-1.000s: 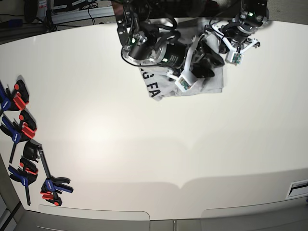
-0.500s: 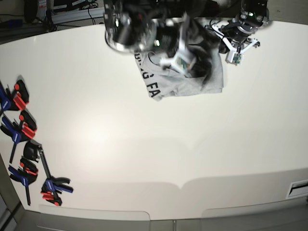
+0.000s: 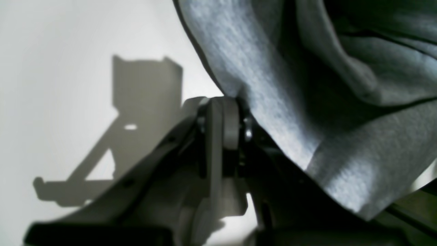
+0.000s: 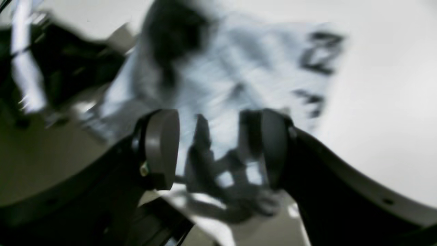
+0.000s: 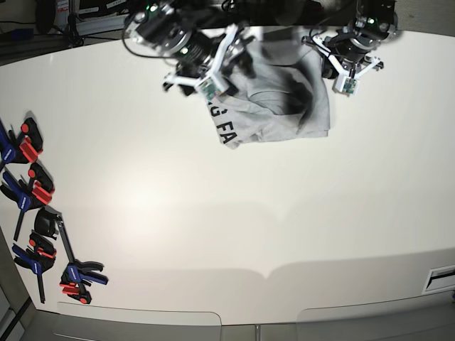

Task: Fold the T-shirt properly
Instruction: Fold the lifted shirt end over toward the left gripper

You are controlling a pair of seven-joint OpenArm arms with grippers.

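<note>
Nearest in the base view, a cluster of blue, red and black spring clamps (image 5: 35,227) lies along the edge of the wide white desk (image 5: 234,227), well apart from everything else. Across the bare top, at the far side, sits the light heather-grey cotton T-shirt (image 5: 284,114), bunched into a rumpled, partly folded heap with black block lettering showing along one edge.

The right pincer (image 4: 211,150) hangs over the lettered edge of the shirt; its two dark round pads stand wide apart with nothing between them, though that wrist view is blurred.

The left pincer (image 3: 223,119) is at the shirt's other side. Its grey pads appear nearly together, grey cloth lying against one side, but I cannot tell whether any fabric is pinched.
</note>
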